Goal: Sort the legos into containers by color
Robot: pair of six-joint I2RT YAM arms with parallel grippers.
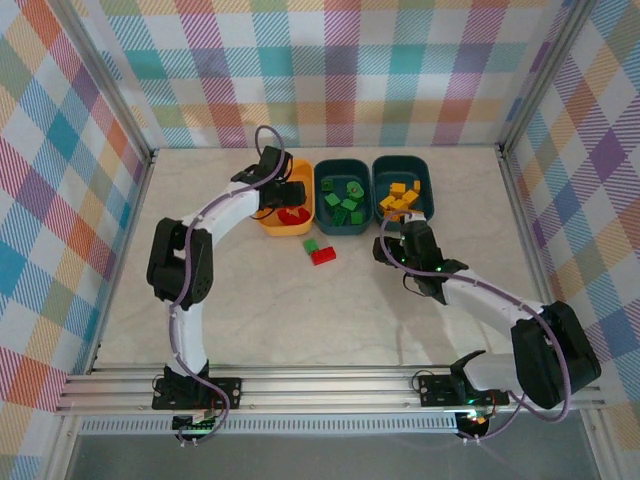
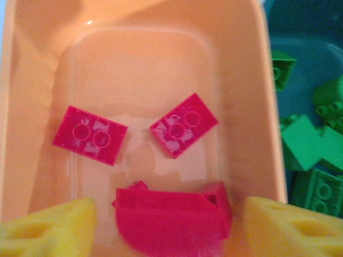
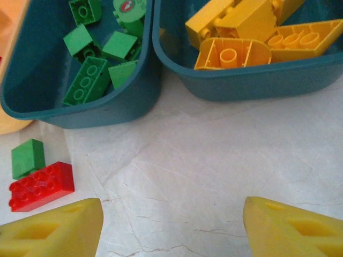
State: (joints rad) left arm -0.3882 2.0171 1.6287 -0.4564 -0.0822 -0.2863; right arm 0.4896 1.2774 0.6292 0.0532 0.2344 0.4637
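My left gripper hangs open inside the yellow-orange container. A large red lego sits between its yellow fingers, with a gap on each side. Two flat red legos lie on that container's floor. The middle teal container holds several green legos. The right teal container holds several yellow legos. A green lego and a red lego lie loose on the table, touching each other. My right gripper is open over bare table, to the right of those two.
The marble-look table is bordered by metal rails and checked cloth walls. The three containers stand side by side at the back centre. The two loose legos lie just in front of the middle one.
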